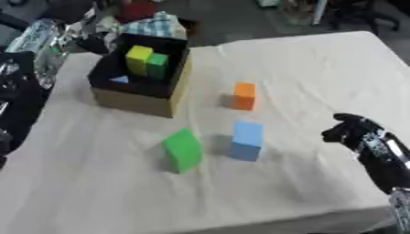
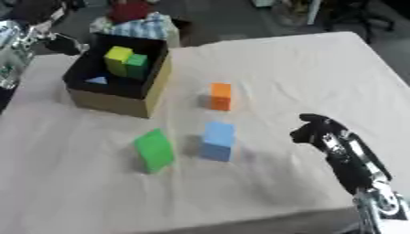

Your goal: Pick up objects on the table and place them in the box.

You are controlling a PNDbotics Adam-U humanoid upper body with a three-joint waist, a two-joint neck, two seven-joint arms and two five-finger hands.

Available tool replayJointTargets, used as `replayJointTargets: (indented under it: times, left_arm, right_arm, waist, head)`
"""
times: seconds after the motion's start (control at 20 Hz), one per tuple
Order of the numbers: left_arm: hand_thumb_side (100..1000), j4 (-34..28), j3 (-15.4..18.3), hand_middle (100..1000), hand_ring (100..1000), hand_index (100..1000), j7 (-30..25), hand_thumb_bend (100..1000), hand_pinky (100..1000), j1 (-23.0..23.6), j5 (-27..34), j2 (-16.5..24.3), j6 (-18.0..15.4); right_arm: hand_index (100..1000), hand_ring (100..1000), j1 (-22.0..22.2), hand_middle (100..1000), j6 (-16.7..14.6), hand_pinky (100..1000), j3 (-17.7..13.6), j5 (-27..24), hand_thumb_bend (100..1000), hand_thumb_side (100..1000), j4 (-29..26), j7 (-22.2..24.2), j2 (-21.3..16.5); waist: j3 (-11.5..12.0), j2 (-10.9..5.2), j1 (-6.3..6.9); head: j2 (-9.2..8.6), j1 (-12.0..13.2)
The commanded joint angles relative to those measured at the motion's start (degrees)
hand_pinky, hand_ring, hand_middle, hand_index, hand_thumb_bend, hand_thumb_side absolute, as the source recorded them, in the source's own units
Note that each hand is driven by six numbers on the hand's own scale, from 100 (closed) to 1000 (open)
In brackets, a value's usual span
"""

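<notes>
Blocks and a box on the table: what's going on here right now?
A humanoid robot is clearing blocks into the box. A yellow block, a green one and a small blue piece are already inside. An orange block, a blue block and a green block remain on the table. The right hand, fingers curled, holds nothing.

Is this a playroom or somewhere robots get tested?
Probably a robot test room or lab. A table under a pale cloth holds plain coloured blocks like the orange block, a cardboard box stands on it, and cluttered gear sits behind.
</notes>
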Motion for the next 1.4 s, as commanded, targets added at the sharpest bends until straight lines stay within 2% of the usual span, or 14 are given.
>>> replayJointTargets:
  times: [0.05, 0.3, 0.35, 0.4, 0.55, 0.7, 0.85, 1.1, 1.4]
  left_arm:
    - [162, -5.9, -3.8, 744, 760, 873, -2.7, 414, 837, 0.3, 3.3, 3.8, -3.2]
    - [159, -14.4, -10.7, 778, 789, 887, -7.9, 461, 839, 3.2, 8.5, 7.0, -8.4]
    - [213, -16.1, -12.2, 784, 794, 890, -9.0, 549, 840, 3.5, 9.5, 7.5, -9.4]
    - [163, -17.8, -13.4, 788, 797, 893, -10.1, 486, 842, 3.6, 10.6, 8.0, -10.5]
    - [171, -22.8, -15.5, 800, 806, 901, -13.1, 498, 844, 4.2, 13.7, 9.6, -13.6]
    - [158, -26.1, -15.7, 802, 808, 904, -16.2, 492, 844, 4.8, 16.8, 10.4, -16.7]
    - [155, -25.5, -16.0, 801, 810, 903, -19.3, 485, 845, 4.5, 19.7, 10.4, -19.7]
    - [137, -22.1, -17.1, 765, 790, 882, -24.1, 400, 844, 4.8, 23.4, 9.0, -24.6]
    - [151, -17.4, -16.2, 777, 795, 891, -30.1, 397, 848, 4.8, 25.7, 6.4, -30.0]
  right_arm:
    - [813, 707, -0.5, 579, -0.1, 729, -0.3, 0.1, 100, 727, -0.7, 0.0, -0.8]
    - [813, 707, -0.6, 579, -0.1, 729, -0.2, 0.3, 100, 728, -0.6, 0.0, -1.0]
    - [813, 707, -0.6, 579, -0.1, 729, -0.2, 0.3, 100, 728, -0.5, 0.1, -1.0]
    - [813, 707, -0.6, 579, -0.1, 729, -0.2, 0.3, 100, 727, -0.5, 0.1, -1.0]
    - [813, 707, -0.6, 579, -0.2, 729, -0.2, 0.3, 100, 727, -0.5, 0.1, -1.1]
    - [813, 707, -0.5, 579, -0.1, 729, -0.1, 0.3, 100, 727, -0.5, 0.1, -1.1]
    - [813, 706, -0.5, 579, -0.2, 729, -0.1, 0.3, 100, 727, -0.5, 0.2, -1.1]
    - [812, 706, -0.5, 579, -0.1, 729, -0.1, 0.3, 100, 729, -0.5, 0.2, -1.1]
    - [812, 706, -0.6, 579, -0.1, 729, -0.1, 0.3, 100, 729, -0.5, 0.2, -1.0]
  waist:
    - [0.0, -0.64, -0.48]
    - [-0.1, -0.57, -0.31]
    - [-0.1, -0.57, -0.29]
    - [-0.1, -0.59, -0.28]
    - [-0.1, -0.66, -0.21]
    - [0.0, -0.70, -0.17]
    - [-0.1, -0.76, -0.14]
    - [-0.2, -0.68, -0.03]
    - [-0.3, -0.65, -0.05]
  head:
    - [0.28, -0.3]
    - [0.28, -0.3]
    - [0.28, -0.3]
    - [0.28, -0.3]
    - [0.28, -0.3]
    - [0.28, -0.4]
    - [0.28, -0.5]
    - [0.28, -0.5]
    - [0.28, -0.7]
